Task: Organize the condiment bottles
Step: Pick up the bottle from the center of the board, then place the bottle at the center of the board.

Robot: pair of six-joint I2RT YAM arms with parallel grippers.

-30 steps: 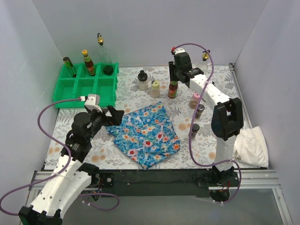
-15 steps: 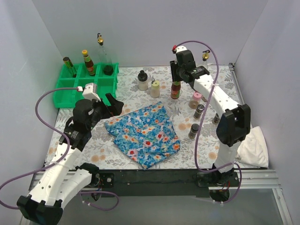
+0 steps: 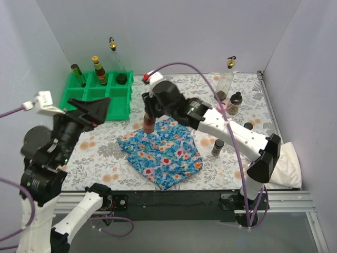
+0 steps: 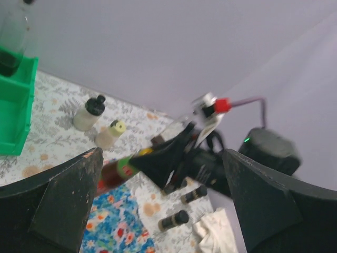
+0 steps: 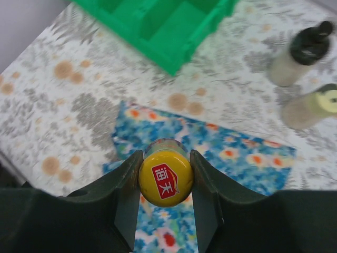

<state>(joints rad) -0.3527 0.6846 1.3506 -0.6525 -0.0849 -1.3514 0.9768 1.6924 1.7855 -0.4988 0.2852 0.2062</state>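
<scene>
Right fingers (image 5: 125, 203) have carried the sauce bottle (image 5: 165, 179) over the cloth (image 3: 168, 154).

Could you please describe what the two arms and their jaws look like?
Both the left arm and the right arm have white shells with black joints. A purple cable runs along each; the right one's ends in a white, red-tipped plug. The jaws are black, broad and wedge-shaped.

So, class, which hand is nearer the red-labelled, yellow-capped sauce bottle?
Right. The right hand is shut around the sauce bottle at its top; the open left hand is apart, over by the green compartment tray.
</scene>
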